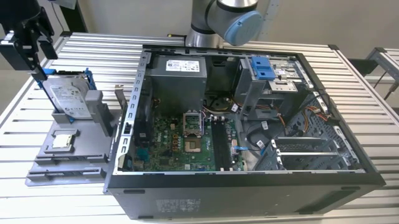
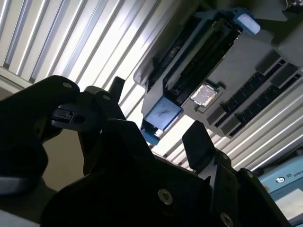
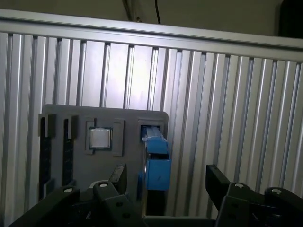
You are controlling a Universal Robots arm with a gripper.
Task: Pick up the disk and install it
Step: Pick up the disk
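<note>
Gripper (image 3: 165, 178) is open and holds nothing: its 2 black fingers (image 3: 119, 176) stand apart with a clear gap. Disk (image 1: 65, 95) is not yet picked. It stands on edge, leaning, in a slot of the grey holder (image 1: 68, 156), label face showing in the exterior view. The holder sits on the slatted table (image 1: 93, 51), just beside the open computer case (image 1: 249, 186), on the exterior view's left of it.

Key relation: the gripper hangs above the disk's upper end, apart from it, no contact. The disk's long axis runs up out of the slot toward the gripper, tilted.

In the first wrist view the disk is edge-on. Its blue rail (image 3: 156, 165) falls in the gap between the 2 fingers, nearer the finger on the processor chip (image 3: 100, 138) side. So the fingers straddle the disk's thin dimension. Judged roughly lined up for a pinch across the thickness, slightly off centre.

The second wrist view agrees: rail end between the 2 fingers, chip flat in its own recess beside the disk slot.

Only 1 arm, so no choice of hand. Stage, judged: approach to the pick, install not begun.
</note>
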